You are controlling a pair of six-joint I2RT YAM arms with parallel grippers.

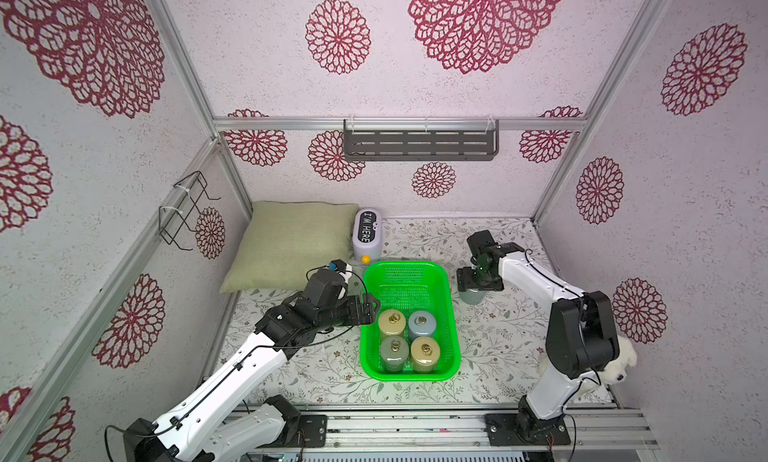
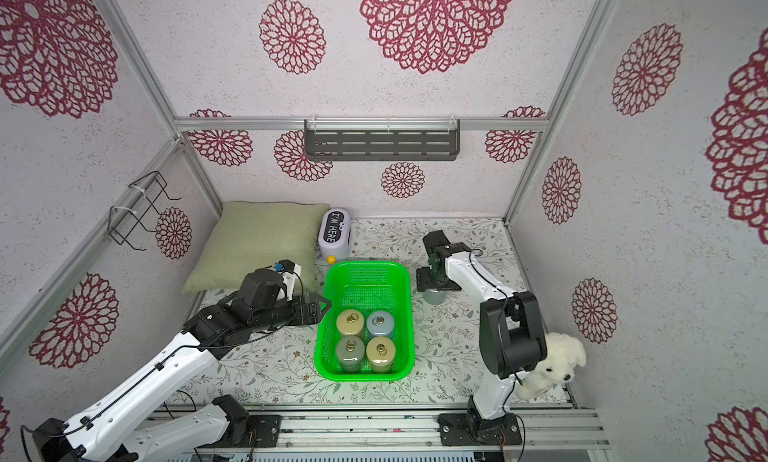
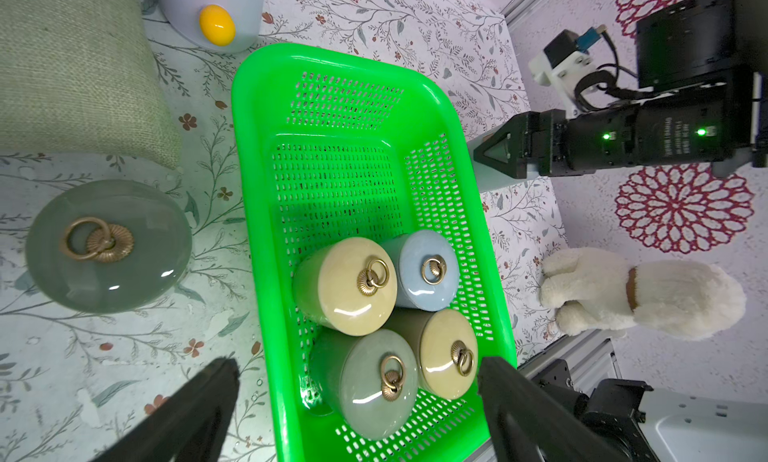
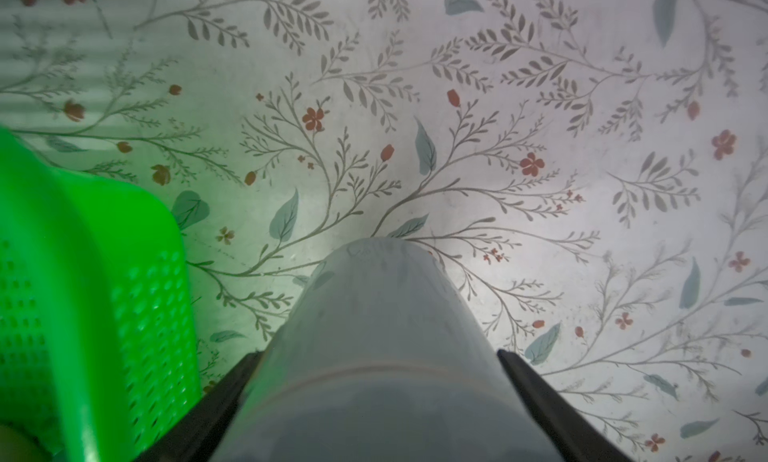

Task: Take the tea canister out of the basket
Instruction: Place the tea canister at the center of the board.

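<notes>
The right gripper (image 4: 380,368) clamps a smooth, glazed grey-blue tea canister (image 4: 382,314), upright just outside the right wall of the perforated, round-cornered bright green plastic basket (image 1: 405,291). The left gripper (image 3: 356,361) hangs spread and empty above the basket's left rim. Inside stand four glossy cylindrical canisters (image 1: 425,349) with brass ring knobs. Behind, a lavender box (image 1: 365,247) reads "I'M HERE".

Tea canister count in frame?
6. Four in the basket: far cream canister, blue canister, near grey-green canister, near cream canister. Loose grey-green canister stands on the table on the basket's left-arm side. Grey canister is held in the right gripper, opposite side. None apparently hidden.
</notes>
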